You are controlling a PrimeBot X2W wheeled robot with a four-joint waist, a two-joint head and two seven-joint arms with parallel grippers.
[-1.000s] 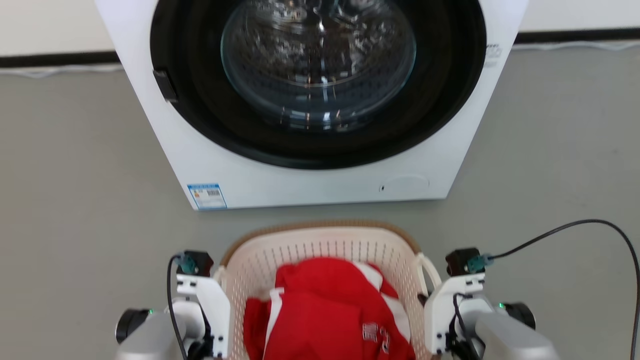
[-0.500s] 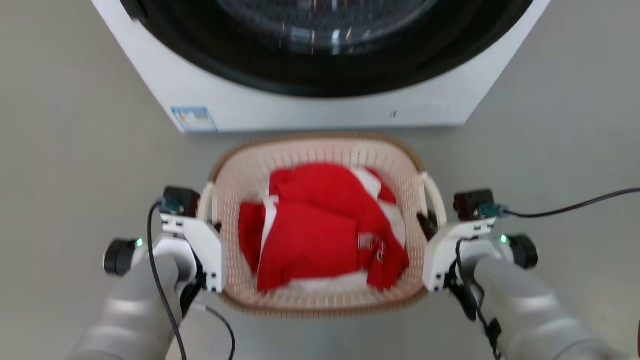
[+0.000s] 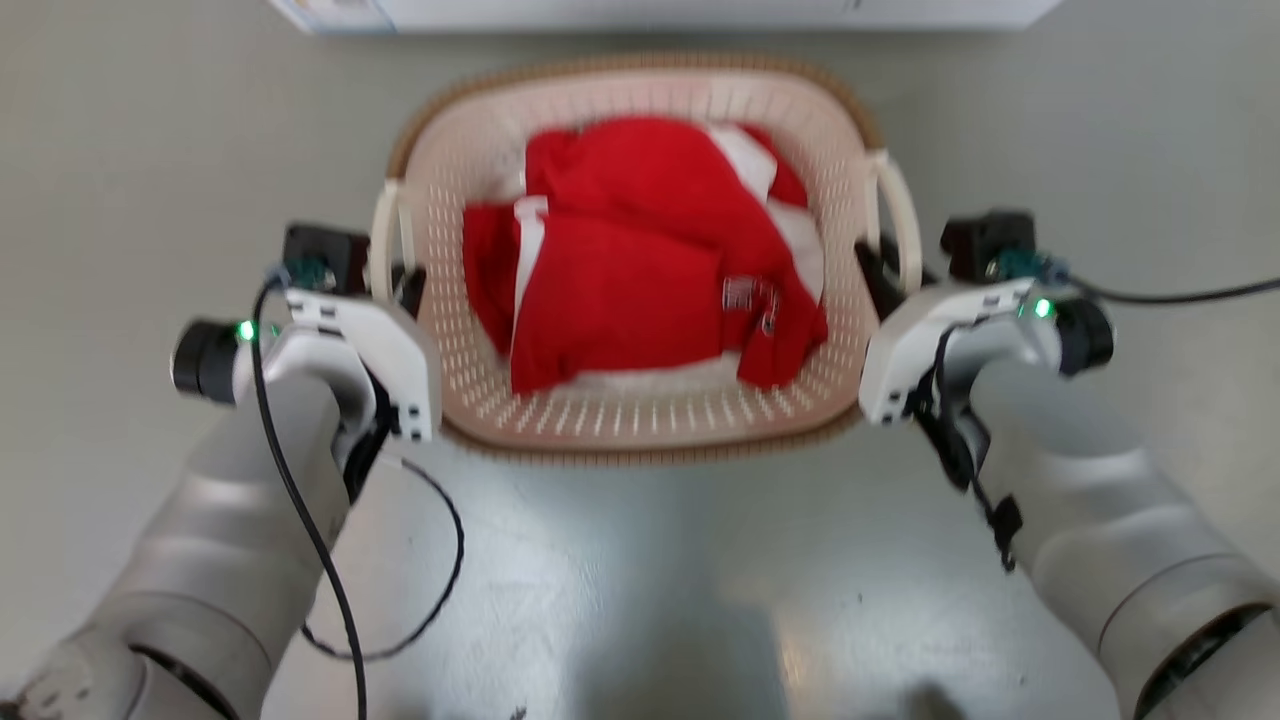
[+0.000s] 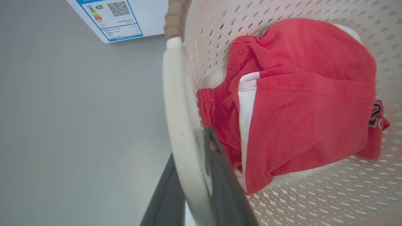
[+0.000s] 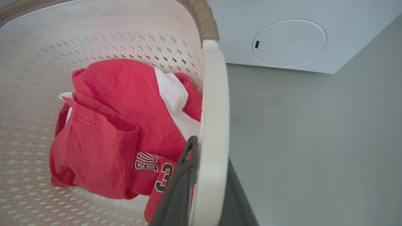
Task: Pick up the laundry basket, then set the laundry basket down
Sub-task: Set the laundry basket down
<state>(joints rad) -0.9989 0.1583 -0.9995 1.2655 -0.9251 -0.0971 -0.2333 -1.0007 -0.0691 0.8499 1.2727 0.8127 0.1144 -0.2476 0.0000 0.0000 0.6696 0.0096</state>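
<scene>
The laundry basket (image 3: 640,418) is cream, perforated and brown-rimmed, and lies between my two arms in front of the washer. Red and white clothes (image 3: 620,270) fill it. My left gripper (image 3: 405,285) is shut on the basket's left white handle (image 4: 177,119), one dark finger (image 4: 220,175) inside the handle and one outside. My right gripper (image 3: 882,272) is shut on the right handle (image 5: 213,119) in the same way, its inner finger (image 5: 183,175) against the clothes (image 5: 119,125). Whether the basket rests on the floor cannot be told.
The white washer's bottom edge (image 3: 650,12) runs along the top of the head view, just beyond the basket; its energy label (image 4: 110,15) and round cover (image 5: 289,42) are close to the rim. Grey floor (image 3: 120,150) lies on both sides. A black cable (image 3: 1180,295) trails right.
The whole head picture has shifted as the camera tipped down, so the washer has slid almost out of the top. The basket looks larger. Both grippers stay on its handles.
</scene>
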